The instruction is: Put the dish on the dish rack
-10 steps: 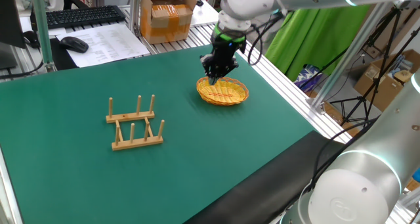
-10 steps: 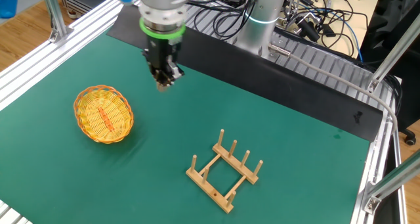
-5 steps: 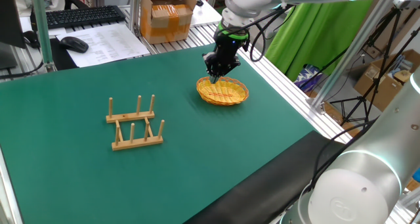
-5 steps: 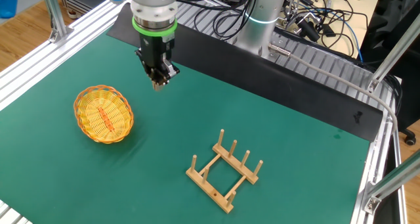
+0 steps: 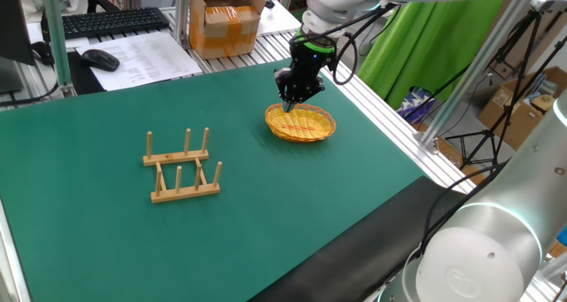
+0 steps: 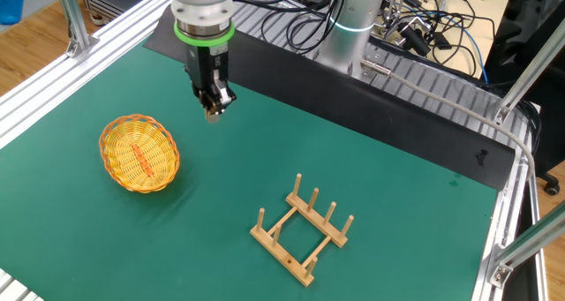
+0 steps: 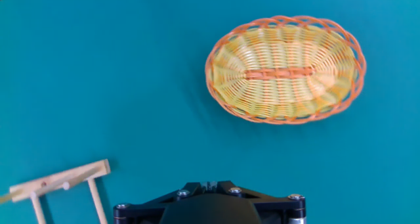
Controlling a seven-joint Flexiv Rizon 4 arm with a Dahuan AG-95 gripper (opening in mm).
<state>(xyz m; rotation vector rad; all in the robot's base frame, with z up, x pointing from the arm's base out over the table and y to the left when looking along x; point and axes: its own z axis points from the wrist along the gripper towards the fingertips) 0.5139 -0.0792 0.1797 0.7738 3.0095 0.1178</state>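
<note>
The dish (image 5: 301, 123) is a shallow yellow-orange wicker plate with a reddish centre streak, lying flat on the green mat. It also shows in the other fixed view (image 6: 139, 154) and in the hand view (image 7: 284, 69). The dish rack (image 5: 182, 166) is light wood with upright pegs and stands apart from the dish; it also shows in the other fixed view (image 6: 302, 229). Only one corner of the rack (image 7: 59, 181) is in the hand view. My gripper (image 5: 293, 97) hangs above the mat beside the dish's far rim, also seen in the other fixed view (image 6: 213, 116). Its fingers look shut and empty.
A cardboard box (image 5: 225, 20), a keyboard (image 5: 106, 21) and a mouse (image 5: 100, 59) lie beyond the mat's far edge. Aluminium rails (image 6: 53, 89) border the mat. Cables (image 6: 415, 27) and the arm's base (image 6: 353, 23) stand behind the mat.
The gripper has shifted slightly along the mat's far side, keeping its height above the mat. The dish and rack have not moved.
</note>
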